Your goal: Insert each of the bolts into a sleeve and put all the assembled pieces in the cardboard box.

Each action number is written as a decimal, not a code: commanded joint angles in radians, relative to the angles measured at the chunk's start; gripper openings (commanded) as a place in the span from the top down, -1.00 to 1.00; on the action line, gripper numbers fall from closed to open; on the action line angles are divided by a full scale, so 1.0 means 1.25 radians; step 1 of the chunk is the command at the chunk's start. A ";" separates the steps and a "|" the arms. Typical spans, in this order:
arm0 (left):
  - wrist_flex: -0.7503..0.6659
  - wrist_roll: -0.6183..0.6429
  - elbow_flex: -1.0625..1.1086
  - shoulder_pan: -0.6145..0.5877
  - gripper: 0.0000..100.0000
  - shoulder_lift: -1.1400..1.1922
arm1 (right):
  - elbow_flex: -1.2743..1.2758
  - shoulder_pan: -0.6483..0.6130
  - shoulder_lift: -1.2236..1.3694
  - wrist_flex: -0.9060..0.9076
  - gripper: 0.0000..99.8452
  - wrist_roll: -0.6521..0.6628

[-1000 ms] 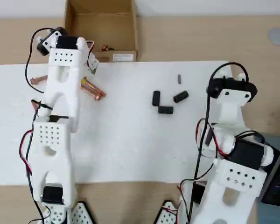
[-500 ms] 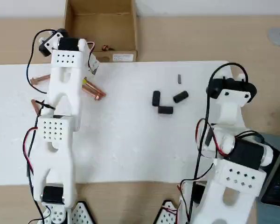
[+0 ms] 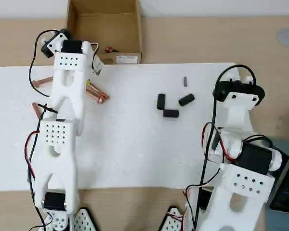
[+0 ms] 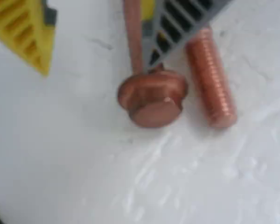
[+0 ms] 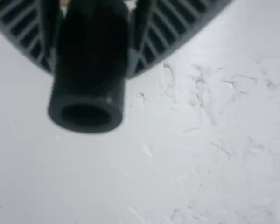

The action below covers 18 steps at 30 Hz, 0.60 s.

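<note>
My left gripper (image 4: 98, 60) is open over the copper bolts (image 3: 97, 94) at the mat's back left. One bolt (image 4: 151, 98) lies between its yellow finger and grey finger, head toward the camera, touching the grey finger. A second bolt (image 4: 210, 79) lies beside it, outside the fingers. My right gripper (image 5: 93, 28) is shut on a black sleeve (image 5: 86, 93), held just above the white mat at the right. Three more black sleeves (image 3: 171, 114) lie near the mat's back middle. The cardboard box (image 3: 139, 29) stands behind the left arm.
More bolts lie left of the left arm (image 3: 41, 82) and beside its forearm (image 3: 36, 107). A copper piece (image 3: 108, 49) sits by the box's front wall. A small dark pin (image 3: 185, 81) lies behind the sleeves. The white mat (image 3: 135, 144) is bare in front.
The left arm has shifted slightly to the right, uncovering a bolt beside its forearm. The right arm has not moved.
</note>
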 commanded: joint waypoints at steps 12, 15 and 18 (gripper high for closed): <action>0.083 0.001 -0.173 -0.011 0.72 0.014 | -0.001 0.010 -0.014 -0.016 0.98 -0.006; 0.099 -0.012 -0.237 -0.011 0.71 0.014 | -0.001 0.010 -0.014 -0.016 0.98 -0.006; 0.135 -0.016 -0.259 -0.006 0.71 0.015 | -0.001 0.010 -0.014 -0.016 0.98 -0.006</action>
